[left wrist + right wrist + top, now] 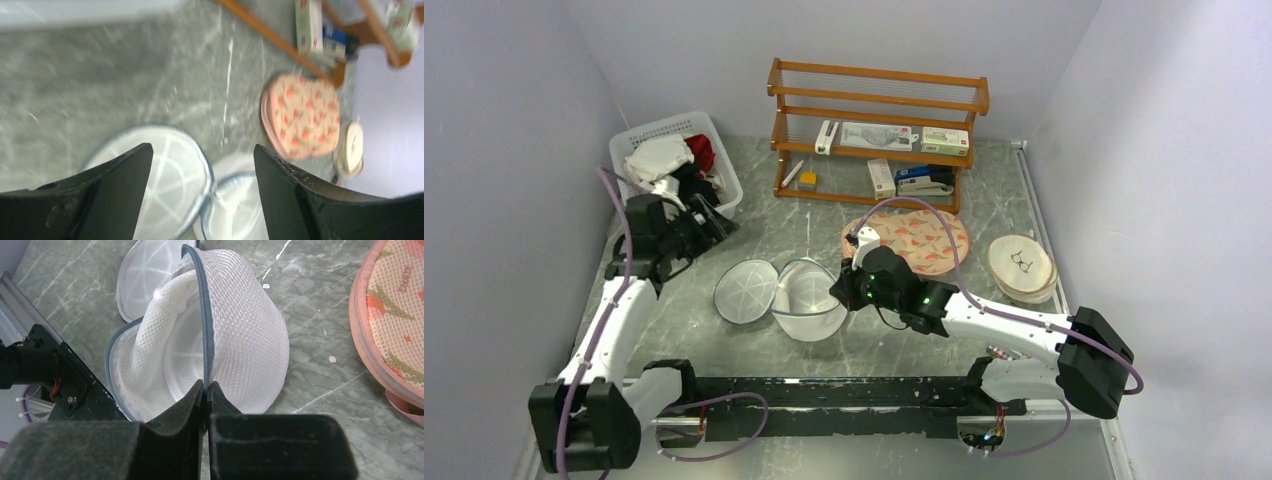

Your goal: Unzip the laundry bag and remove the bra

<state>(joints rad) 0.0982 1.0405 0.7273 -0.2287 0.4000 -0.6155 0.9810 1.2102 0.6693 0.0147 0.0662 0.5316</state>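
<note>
The laundry bag (809,305) is a white mesh dome with a grey zip edge, lying unzipped in the middle of the table. Its flat round half (746,291) lies folded out to the left. My right gripper (842,285) is shut on the zip edge at the bag's right rim, seen close in the right wrist view (206,385), and lifts the mesh wall (245,340). White folded fabric (167,292) shows inside; I cannot tell if it is the bra. My left gripper (714,222) is open and empty, in the air beside the basket, looking down on the bag (235,200).
A white slatted basket (639,140) with clothes stands at the back left, close to my left gripper. A wooden shelf (879,110) stands at the back. A pink patterned round pouch (919,240) and a round box with glasses (1021,263) lie right of the bag.
</note>
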